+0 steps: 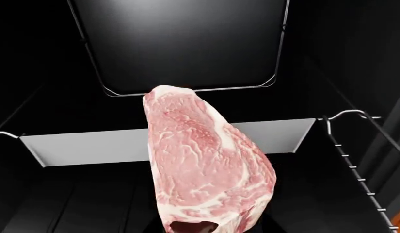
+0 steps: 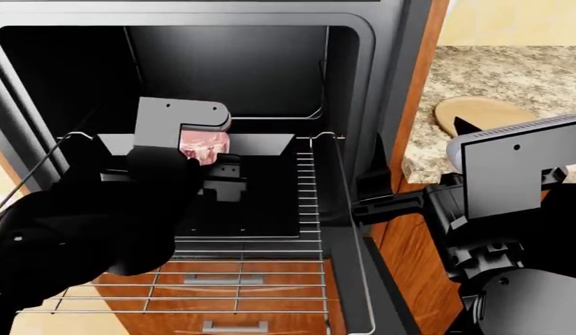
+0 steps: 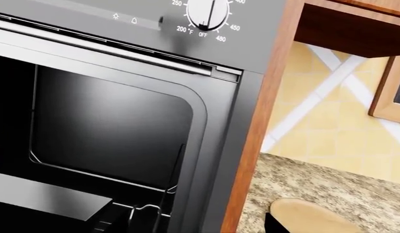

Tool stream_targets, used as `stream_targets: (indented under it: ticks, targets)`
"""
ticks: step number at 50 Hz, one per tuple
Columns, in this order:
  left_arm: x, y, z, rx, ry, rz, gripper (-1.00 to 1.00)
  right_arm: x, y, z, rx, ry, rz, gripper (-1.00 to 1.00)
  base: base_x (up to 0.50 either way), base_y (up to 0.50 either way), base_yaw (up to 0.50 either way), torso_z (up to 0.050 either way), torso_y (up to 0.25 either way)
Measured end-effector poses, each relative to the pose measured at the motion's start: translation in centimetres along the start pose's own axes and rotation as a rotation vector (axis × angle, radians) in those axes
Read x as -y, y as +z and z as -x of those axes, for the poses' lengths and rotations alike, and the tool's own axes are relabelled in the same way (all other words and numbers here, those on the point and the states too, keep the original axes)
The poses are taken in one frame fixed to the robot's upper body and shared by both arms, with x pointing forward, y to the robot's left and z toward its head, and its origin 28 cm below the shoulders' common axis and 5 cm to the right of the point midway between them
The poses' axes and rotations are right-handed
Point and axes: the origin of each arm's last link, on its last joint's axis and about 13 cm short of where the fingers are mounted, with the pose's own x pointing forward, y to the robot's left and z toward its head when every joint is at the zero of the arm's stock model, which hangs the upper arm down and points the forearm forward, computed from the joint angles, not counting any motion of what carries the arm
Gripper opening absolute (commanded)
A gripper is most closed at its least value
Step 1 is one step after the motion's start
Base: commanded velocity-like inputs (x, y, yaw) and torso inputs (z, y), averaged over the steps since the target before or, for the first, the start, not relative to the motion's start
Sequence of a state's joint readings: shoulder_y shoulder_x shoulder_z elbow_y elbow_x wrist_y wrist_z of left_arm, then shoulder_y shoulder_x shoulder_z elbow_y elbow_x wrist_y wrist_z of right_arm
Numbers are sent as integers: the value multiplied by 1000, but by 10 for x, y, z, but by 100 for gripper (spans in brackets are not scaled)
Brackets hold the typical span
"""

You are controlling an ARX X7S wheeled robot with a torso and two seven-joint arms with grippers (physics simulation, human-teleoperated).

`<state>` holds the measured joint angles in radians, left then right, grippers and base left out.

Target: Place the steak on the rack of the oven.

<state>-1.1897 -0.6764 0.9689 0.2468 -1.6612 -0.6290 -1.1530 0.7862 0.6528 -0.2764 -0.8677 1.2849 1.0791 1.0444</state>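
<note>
The steak [image 1: 206,165], pink with white marbling, hangs from my left gripper [image 1: 193,229], which is shut on its end. In the head view the steak [image 2: 206,148] is held inside the open mouth of the oven [image 2: 362,84], above the back part of the rack [image 2: 269,279]. The rack is a silver wire grid pulled out toward me, and its side wires also show in the left wrist view [image 1: 355,165]. My right gripper [image 2: 385,199] is open and empty beside the oven's right frame. Only the dark tips of both its fingers [image 3: 269,224] show at the bottom edge of the right wrist view.
A flat grey metal panel [image 1: 89,145] spans the cavity behind the steak. A round tan wooden board [image 2: 479,112] lies on the granite counter [image 2: 521,70] to the right. The oven's temperature dial [image 3: 209,9] sits above the cavity. Wooden drawers [image 2: 213,279] show below the rack.
</note>
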Motion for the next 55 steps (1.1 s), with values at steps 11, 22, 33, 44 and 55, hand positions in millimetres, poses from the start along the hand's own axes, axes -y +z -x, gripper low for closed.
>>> stream_targets:
  ticks: [11, 22, 33, 44, 55]
  targets:
    - [-1, -1, -3, -12, 7, 1, -100, 0, -1, 0, -3, -2, 1, 100, 0, 0, 0, 0, 0]
    - [-1, -3, -5, -34, 13, -1, -100, 0, -3, -1, -6, -3, 0, 100, 0, 0, 0, 0, 1]
    - [-1, -2, -6, -30, 16, 4, 100, 0, -3, -1, -7, -3, 1, 100, 0, 0, 0, 1, 0]
    - [-1, 2, -3, -6, 13, 6, 100, 0, -2, -1, -6, -1, 1, 100, 0, 0, 0, 0, 0]
    - [0, 6, 2, 24, 3, 0, 100, 0, -2, -1, -5, -2, 1, 100, 0, 0, 0, 0, 0]
